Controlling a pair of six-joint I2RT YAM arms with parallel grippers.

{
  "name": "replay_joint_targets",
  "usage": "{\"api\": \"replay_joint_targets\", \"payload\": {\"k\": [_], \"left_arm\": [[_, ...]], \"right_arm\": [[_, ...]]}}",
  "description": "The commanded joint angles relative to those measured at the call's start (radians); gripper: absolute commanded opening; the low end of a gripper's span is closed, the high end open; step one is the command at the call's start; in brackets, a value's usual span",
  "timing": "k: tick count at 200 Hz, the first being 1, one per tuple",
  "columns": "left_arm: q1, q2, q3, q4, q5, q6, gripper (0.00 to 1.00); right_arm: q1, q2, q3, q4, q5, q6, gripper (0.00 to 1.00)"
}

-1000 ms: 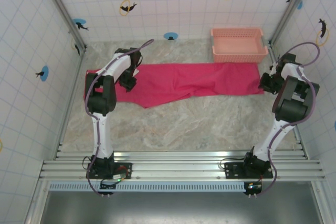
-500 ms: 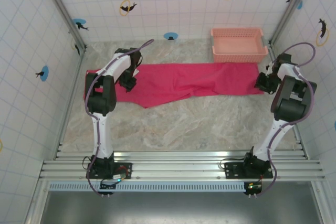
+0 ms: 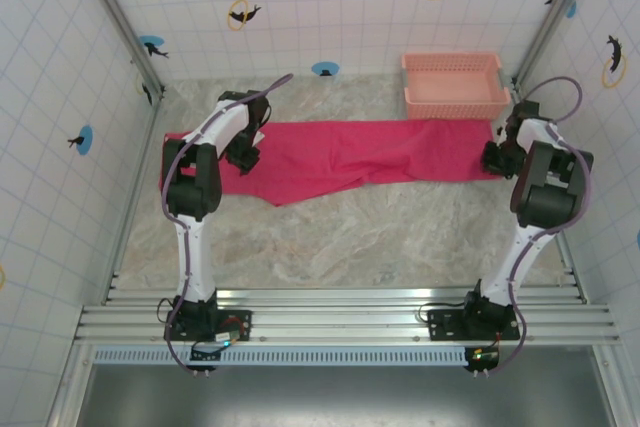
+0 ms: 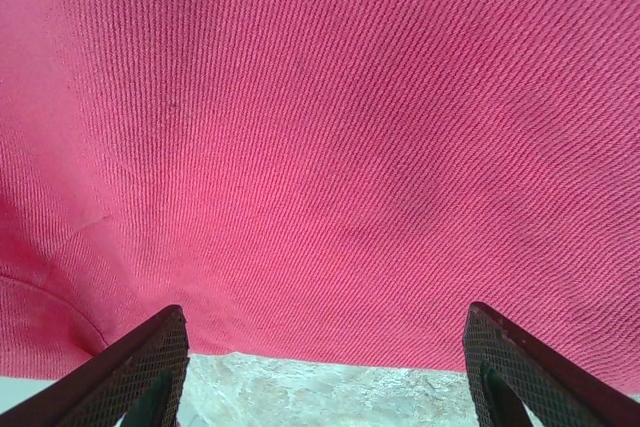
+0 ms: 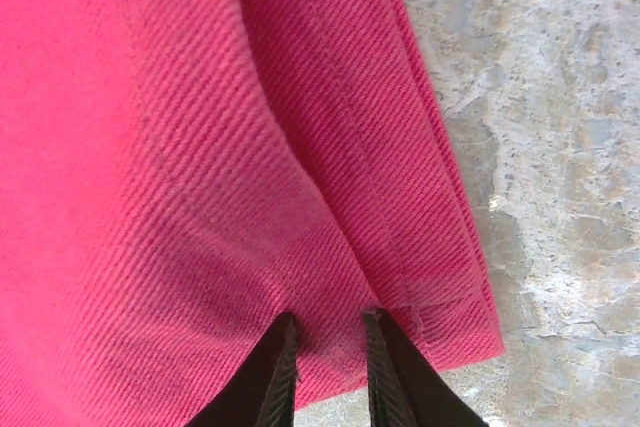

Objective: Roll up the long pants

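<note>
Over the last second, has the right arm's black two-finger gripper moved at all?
Yes. The right gripper has shifted left, nearer the right corner of the salmon-pink plastic basket, onto the end of the magenta-red cloth pants.

The top camera looks steeply down from above and behind the arm bases (image 3: 205,319), far enough back to take in the whole worktop (image 3: 350,237) and the back wall (image 3: 330,7). Each wrist camera looks down from very close. The left end effector (image 4: 322,312) frames the pants (image 3: 350,152) at their edge, and the right end effector (image 5: 330,315) frames a hemmed corner. All three views share cloth and worktop.
</note>
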Motion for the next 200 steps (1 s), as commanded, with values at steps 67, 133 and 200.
{"api": "replay_joint_targets", "payload": {"k": [67,133,200], "left_arm": [[-0.004,0.026,0.032,-0.046,-0.003,0.009,0.73],[-0.004,0.029,0.031,-0.05,-0.006,0.015,0.73],[-0.004,0.026,0.02,-0.054,-0.014,0.031,0.73]], "right_arm": [[0.015,0.058,0.039,-0.059,0.079,0.019,0.0],[-0.014,-0.034,0.052,-0.082,0.215,-0.011,0.0],[-0.081,-0.059,0.152,-0.147,0.267,-0.098,0.0]]}}
